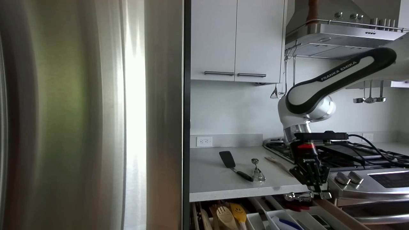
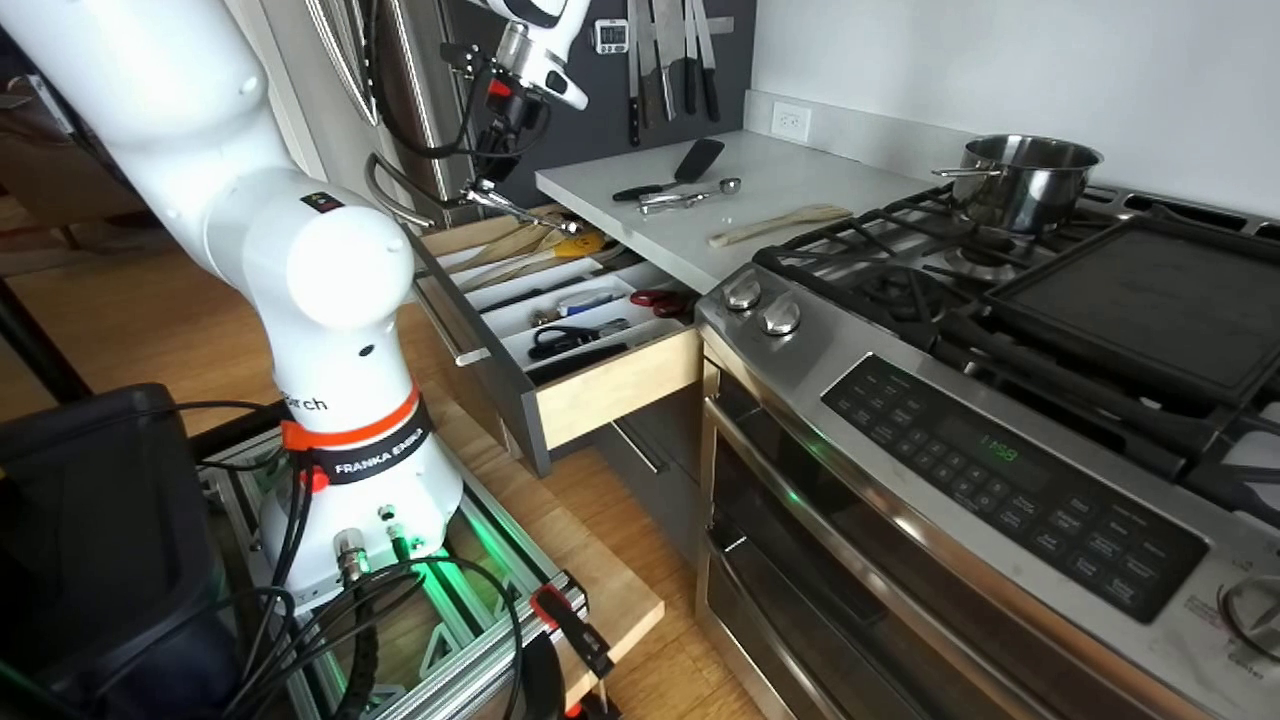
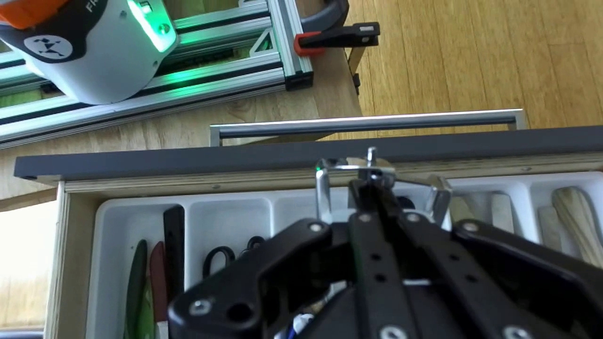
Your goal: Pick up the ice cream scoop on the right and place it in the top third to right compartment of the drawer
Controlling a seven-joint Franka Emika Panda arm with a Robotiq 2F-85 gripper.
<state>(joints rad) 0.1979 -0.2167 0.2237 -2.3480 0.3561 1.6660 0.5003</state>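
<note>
My gripper (image 1: 315,190) is shut on a shiny metal ice cream scoop (image 1: 298,196) and holds it above the open drawer (image 1: 340,214). The held scoop also shows in an exterior view (image 2: 520,210), lying roughly level below the gripper (image 2: 484,182). In the wrist view its metal handles (image 3: 323,193) spread either side of the fingertips (image 3: 374,181); its bowl is hidden. The drawer front (image 3: 188,160) and white tray compartments (image 3: 226,205) show beneath. A second metal scoop (image 1: 256,171) lies on the counter, also visible in an exterior view (image 2: 690,198).
The counter (image 1: 211,179) bears a black spatula (image 1: 227,159) and a wooden utensil (image 2: 780,225). The drawer holds wooden utensils, a yellow spatula (image 1: 238,211), black scissors (image 2: 562,342) and red-handled scissors (image 2: 655,298). A stove (image 2: 790,315) stands beside the drawer; a fridge (image 1: 96,115) is on its other side.
</note>
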